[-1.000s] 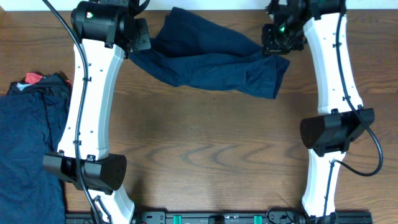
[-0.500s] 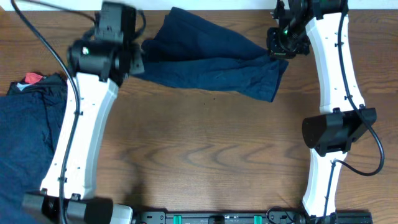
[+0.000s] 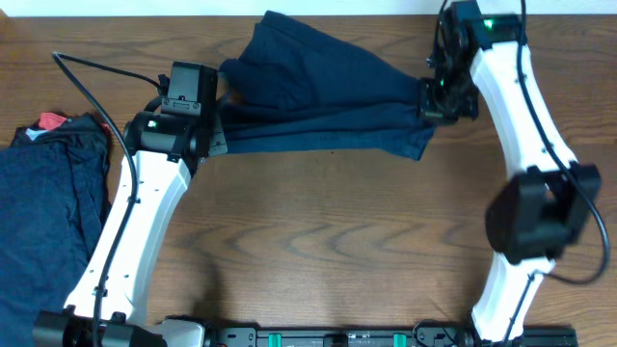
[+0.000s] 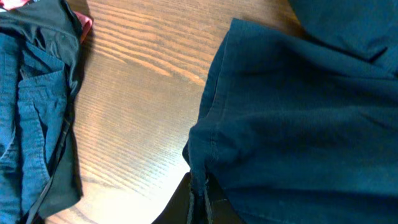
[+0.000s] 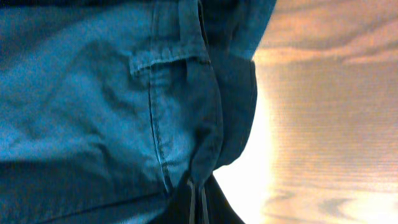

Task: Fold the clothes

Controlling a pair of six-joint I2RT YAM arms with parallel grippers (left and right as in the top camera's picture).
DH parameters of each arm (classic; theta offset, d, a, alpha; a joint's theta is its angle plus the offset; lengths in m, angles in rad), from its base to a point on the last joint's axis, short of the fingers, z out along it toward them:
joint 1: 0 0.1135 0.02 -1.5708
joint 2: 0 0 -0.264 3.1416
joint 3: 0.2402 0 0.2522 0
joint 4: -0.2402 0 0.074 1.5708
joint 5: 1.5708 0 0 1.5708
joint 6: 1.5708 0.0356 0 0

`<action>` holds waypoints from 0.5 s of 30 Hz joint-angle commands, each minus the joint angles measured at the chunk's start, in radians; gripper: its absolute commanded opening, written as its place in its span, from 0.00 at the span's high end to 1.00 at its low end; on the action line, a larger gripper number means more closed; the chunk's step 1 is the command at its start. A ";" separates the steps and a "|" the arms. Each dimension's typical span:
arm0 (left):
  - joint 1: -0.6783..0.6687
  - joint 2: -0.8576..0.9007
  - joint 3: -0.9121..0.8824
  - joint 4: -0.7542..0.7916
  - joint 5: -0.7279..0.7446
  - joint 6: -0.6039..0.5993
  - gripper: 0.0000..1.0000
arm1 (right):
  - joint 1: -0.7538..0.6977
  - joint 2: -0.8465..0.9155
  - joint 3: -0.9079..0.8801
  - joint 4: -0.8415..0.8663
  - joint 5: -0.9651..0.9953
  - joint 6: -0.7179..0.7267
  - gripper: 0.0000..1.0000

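Note:
A dark navy garment (image 3: 318, 96) of the clothes is stretched across the back of the table between my two grippers. My left gripper (image 3: 218, 137) is shut on its left edge; in the left wrist view the cloth (image 4: 298, 124) is pinched between the jaws of the left gripper (image 4: 200, 202). At the right end, my right gripper (image 3: 432, 101) is shut on the other edge, where the seamed fabric (image 5: 124, 106) runs down into the right gripper (image 5: 198, 202). More of the clothes lie in a pile (image 3: 43, 212) at the far left with a red piece (image 3: 50, 121) on top.
The wooden table (image 3: 328, 241) stretches toward the front. The left pile (image 4: 37, 118) lies close beside the left arm. A black rail (image 3: 337, 337) runs along the front edge.
Both arms have moved toward the front and apart, drawing the garment flatter and longer. The left arm swung toward the front and lower; the right wrist rose toward the back.

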State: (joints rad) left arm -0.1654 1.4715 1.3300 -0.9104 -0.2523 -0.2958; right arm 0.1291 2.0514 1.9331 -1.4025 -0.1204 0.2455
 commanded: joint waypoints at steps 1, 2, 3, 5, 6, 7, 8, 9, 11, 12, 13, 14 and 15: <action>0.016 -0.022 -0.003 -0.003 -0.035 -0.020 0.94 | -0.011 -0.194 -0.222 0.088 0.056 0.039 0.99; 0.015 -0.023 -0.003 -0.007 -0.032 -0.021 0.94 | -0.010 -0.243 -0.299 0.129 0.057 0.039 0.98; 0.011 -0.026 -0.003 -0.010 -0.033 -0.021 0.94 | -0.011 -0.286 -0.359 0.158 0.060 0.040 0.98; -0.002 -0.040 -0.003 -0.020 -0.033 -0.022 0.94 | -0.010 -0.373 -0.472 0.210 0.061 0.056 0.99; -0.013 -0.053 -0.003 -0.027 -0.033 -0.025 0.94 | -0.010 -0.420 -0.523 0.231 0.061 0.060 0.99; -0.027 -0.069 -0.003 -0.031 -0.033 -0.026 0.94 | -0.010 -0.456 -0.563 0.244 0.061 0.067 0.98; -0.045 -0.089 -0.003 -0.035 -0.034 -0.026 0.94 | -0.010 -0.498 -0.603 0.253 0.061 0.076 0.98; -0.063 -0.113 -0.003 -0.043 -0.037 -0.029 0.94 | -0.010 -0.536 -0.642 0.264 0.061 0.077 0.99; -0.095 -0.154 -0.003 -0.078 -0.074 -0.063 0.94 | -0.010 -0.592 -0.705 0.274 0.063 0.084 0.99; -0.113 -0.173 -0.003 -0.107 -0.097 -0.087 0.94 | -0.010 -0.620 -0.740 0.280 0.061 0.093 0.99; -0.132 -0.193 -0.005 -0.141 -0.123 -0.119 0.94 | -0.010 -0.647 -0.775 0.289 0.060 0.100 0.99; -0.153 -0.212 -0.009 -0.172 -0.140 -0.149 0.94 | -0.010 -0.673 -0.809 0.297 0.061 0.109 0.99; -0.169 -0.225 -0.016 -0.189 -0.148 -0.167 0.94 | -0.008 -0.691 -0.834 0.304 0.060 0.117 0.99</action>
State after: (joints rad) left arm -0.3058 1.2873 1.3277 -1.0710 -0.3023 -0.3752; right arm 0.1287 1.4147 1.1633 -1.1076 -0.1005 0.3210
